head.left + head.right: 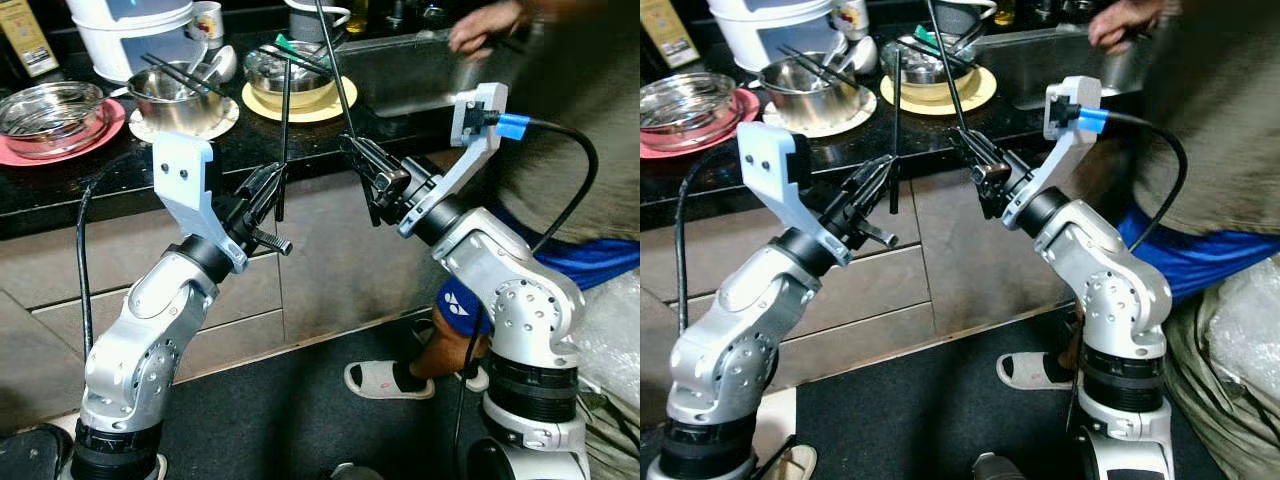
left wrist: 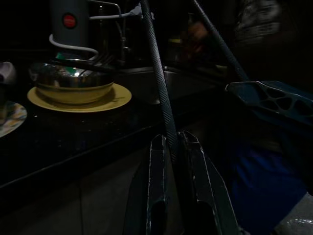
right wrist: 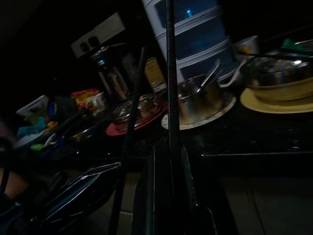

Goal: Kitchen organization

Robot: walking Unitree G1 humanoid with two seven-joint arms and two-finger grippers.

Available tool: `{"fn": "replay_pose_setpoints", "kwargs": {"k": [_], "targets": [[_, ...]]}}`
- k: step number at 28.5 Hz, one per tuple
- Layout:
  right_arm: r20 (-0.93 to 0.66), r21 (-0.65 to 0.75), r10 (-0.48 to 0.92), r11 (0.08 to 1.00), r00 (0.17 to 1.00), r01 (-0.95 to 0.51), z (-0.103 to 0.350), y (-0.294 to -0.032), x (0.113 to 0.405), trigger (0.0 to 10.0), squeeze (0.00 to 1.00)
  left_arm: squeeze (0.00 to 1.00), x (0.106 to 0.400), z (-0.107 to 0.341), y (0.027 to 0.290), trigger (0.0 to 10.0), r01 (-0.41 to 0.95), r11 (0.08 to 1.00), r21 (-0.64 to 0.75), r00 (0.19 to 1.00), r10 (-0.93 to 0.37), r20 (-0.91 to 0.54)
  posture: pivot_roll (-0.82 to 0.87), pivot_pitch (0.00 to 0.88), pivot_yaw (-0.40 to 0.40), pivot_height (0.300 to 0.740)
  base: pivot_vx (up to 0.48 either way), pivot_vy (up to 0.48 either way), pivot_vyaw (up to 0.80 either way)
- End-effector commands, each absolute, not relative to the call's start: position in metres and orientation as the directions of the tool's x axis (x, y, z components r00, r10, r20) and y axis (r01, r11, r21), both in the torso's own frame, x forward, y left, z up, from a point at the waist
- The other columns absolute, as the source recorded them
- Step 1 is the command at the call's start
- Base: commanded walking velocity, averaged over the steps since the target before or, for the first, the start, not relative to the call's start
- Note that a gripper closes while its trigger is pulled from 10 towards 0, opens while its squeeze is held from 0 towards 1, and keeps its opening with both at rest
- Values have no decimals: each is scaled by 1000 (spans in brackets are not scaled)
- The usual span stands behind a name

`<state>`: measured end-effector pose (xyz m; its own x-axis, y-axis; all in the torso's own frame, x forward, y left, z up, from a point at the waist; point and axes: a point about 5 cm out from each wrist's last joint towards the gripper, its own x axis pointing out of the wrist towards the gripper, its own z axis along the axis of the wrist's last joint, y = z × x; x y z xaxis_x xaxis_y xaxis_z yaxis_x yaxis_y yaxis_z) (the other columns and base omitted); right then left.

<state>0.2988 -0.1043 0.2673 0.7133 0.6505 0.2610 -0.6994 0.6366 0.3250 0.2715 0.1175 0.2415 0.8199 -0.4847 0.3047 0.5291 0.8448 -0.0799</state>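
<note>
**Two Pincers, One Chopstick Each**

While a person's hand [image 1: 487, 27] reaches over the steel sink [image 1: 400, 70], the left pincer [image 1: 268, 187] clamps one long thin black chopstick [image 1: 285, 130] upright before the black stone counter [image 1: 300, 135]. Beside it, the right pincer [image 1: 362, 162] grips another black chopstick [image 1: 335, 75], tilted slightly.

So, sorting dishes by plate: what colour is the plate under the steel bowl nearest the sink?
Yellow. The plate under the steel bowl shows best in the left wrist view.
</note>
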Motion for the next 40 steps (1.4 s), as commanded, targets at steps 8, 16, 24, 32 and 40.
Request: {"fn": "replay_pose_setpoints", "kwargs": {"k": [8,16,24,32,40], "targets": [[232,296,641,670,732,-681,263,-106,299,10000,0,0,275,237,121,10000,493,868,-65,840,-455,297,-15,36,-1,740,0,0,-241],[226,273,630,691,743,-670,263,-105,302,10000,0,0,280,235,125,10000,445,894,-54,864,-412,291,-19,42,6,740,0,0,-586],[216,262,630,699,746,-665,260,-104,302,10000,0,0,282,231,127,10000,411,909,-62,881,-379,284,-19,42,9,740,0,0,0],[104,194,583,783,806,-592,241,-102,312,10000,0,0,287,228,128,10000,385,921,-67,894,-353,276,-18,41,12,740,0,0,0],[75,163,560,809,825,-565,236,-101,319,10000,0,0,289,229,130,10000,363,929,-67,901,-332,279,-14,40,9,740,0,0,0]]}}
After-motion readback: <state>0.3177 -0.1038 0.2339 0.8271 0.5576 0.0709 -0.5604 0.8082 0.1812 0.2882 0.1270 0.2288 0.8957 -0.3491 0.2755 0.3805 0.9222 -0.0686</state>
